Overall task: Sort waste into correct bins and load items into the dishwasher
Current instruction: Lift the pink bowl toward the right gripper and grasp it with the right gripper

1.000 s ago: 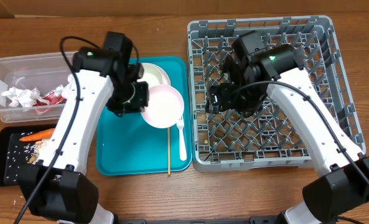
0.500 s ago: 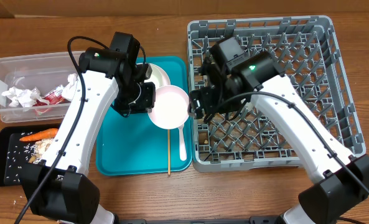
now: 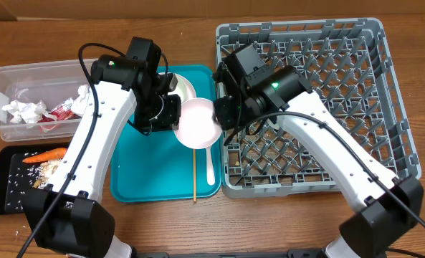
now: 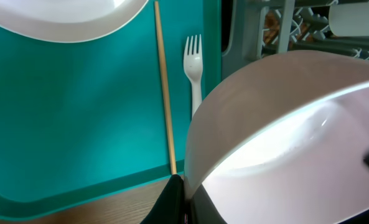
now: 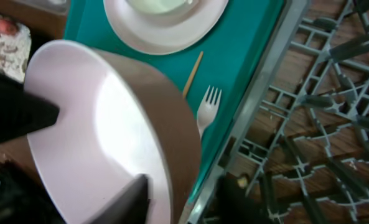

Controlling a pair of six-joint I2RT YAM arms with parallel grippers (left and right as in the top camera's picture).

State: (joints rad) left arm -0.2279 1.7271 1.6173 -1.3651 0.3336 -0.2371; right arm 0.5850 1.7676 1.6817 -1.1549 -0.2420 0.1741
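The pink bowl (image 3: 198, 123), cut off in both wrist views, is hanging over the teal tray's (image 3: 137, 168) right edge beside the dish rack (image 3: 384, 86), the left claw (image 4: 181, 202) pinching its rim tight, while the right claw (image 5: 181, 199), reaching across from the rack, is straddling the opposite wall, grip impossible to judge.

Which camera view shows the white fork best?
Left wrist: the fork is close and sharp, tines plain, on the tray. Right wrist shows its head too, handle hidden behind the bowl. Overhead shows only a small handle below the bowl.
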